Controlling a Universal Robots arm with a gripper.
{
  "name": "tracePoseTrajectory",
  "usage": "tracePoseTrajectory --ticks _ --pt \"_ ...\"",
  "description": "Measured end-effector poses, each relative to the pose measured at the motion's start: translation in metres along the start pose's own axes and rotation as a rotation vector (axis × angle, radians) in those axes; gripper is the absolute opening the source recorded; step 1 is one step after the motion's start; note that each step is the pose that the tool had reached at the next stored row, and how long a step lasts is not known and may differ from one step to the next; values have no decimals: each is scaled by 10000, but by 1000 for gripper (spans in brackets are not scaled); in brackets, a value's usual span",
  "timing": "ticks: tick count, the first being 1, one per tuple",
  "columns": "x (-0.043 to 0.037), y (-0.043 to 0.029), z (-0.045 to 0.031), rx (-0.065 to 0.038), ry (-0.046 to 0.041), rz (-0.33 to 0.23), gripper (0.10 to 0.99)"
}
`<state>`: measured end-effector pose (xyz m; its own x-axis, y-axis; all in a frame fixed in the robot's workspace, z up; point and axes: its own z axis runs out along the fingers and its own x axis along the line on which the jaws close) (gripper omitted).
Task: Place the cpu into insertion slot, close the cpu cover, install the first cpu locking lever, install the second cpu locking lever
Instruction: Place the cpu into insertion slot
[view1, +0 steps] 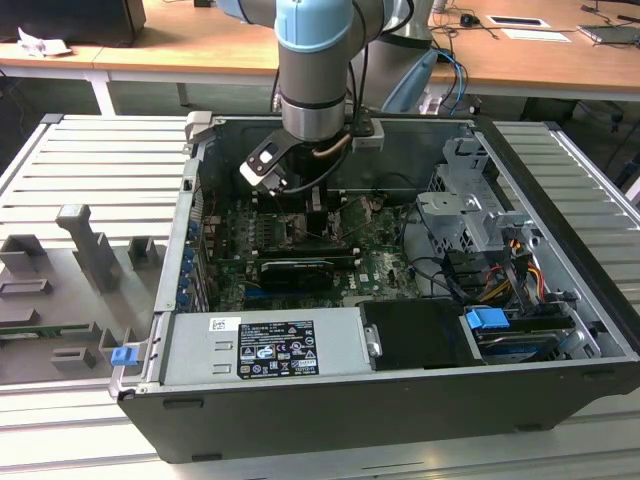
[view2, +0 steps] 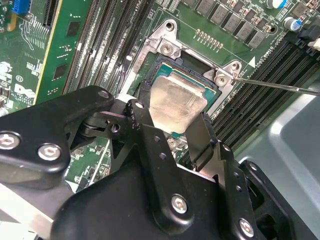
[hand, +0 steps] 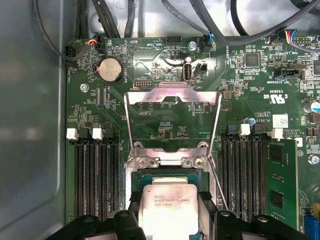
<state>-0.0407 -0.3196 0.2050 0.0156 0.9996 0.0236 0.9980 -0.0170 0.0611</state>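
While the gripper (view2: 172, 116) clamps the cpu (view2: 177, 100) over the slot (view2: 150, 51), seating looks unfinished; cover (hand: 172, 93) stands open, levers (view2: 280, 86) not yet latched.

The robot arm (view1: 312, 75) is a smooth grey metal cylinder capped by a pale blue rounded plastic joint cover (view1: 312, 22) and ringed near its end by a dark band. A small black-and-white boxy camera module (view1: 264, 165) is bracketed to its side, and a thin copper-brown cable (view1: 332, 147) loops under the flange. The matte black gripper (view2: 172, 116) is built of flat, round-edged linkage plates (view2: 160, 165) stacked in layers and pinned with silvery hex-socket screws (view2: 179, 203), large and small, several sunk in round recesses, and it narrows to two slim black fingers (view2: 201, 137).
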Motion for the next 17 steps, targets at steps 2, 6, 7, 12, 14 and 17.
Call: tracePoseTrajectory --ticks 2,6,7,12,14,17 --pt "0 -1 14 -1 -1 8 529" --pt "0 -1 15 1 -3 11 529" --pt "0 -1 15 0 -3 11 529" --pt "0 -1 16 0 -4 12 537" --pt "0 0 13 0 -4 11 604" --pt "1 3 -38 0 -3 12 604"
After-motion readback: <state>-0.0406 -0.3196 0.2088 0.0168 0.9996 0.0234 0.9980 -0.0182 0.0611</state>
